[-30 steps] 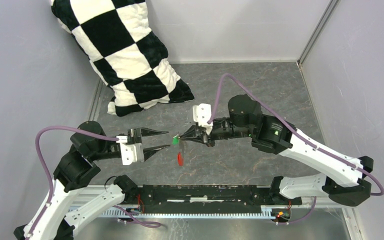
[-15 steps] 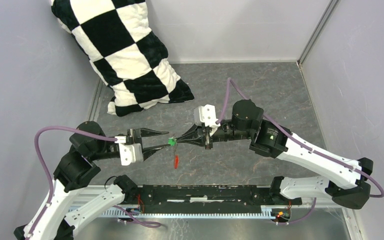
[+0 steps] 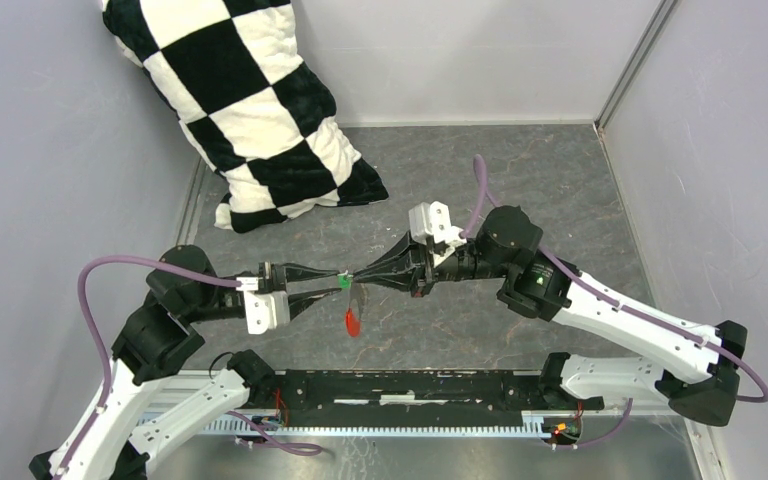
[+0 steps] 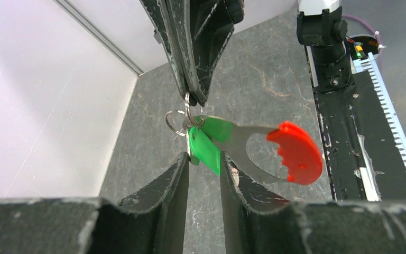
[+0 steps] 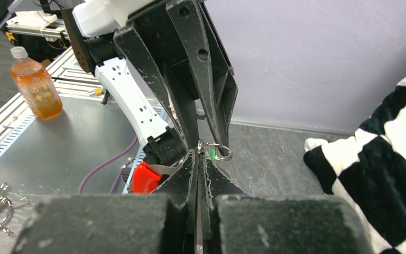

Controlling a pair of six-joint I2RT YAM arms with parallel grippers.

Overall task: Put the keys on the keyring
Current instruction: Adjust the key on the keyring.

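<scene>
Slippage is the chief worry. The tiny metal key with the bright green plastic head [image 4: 205, 151] is far smaller than the left end effector [image 4: 204, 157]. Its jaws stand narrow around that head, and I cannot tell whether they truly pinch it or merely flank it. If the pads close off-centre, the head could pivot and squirt out. The right end effector [image 4: 193, 95] is closed tight on the thin silvery metal keyring [image 4: 175, 123], pinching it at the top of its links. A sideways tug from the left arm could drag the keyring through that small grip or twist it. The two end effectors also meet almost tip to tip, so a further push risks finger striking finger. The flat bright red end of the key hangs to one side of the left jaws, and its swing could turn the ring. The green head lies between the left fingertips, just under the right end effector's tip and right beside the ring. It is threaded onto the ring. A second green patch sits just beyond, and I cannot tell what it is.
</scene>
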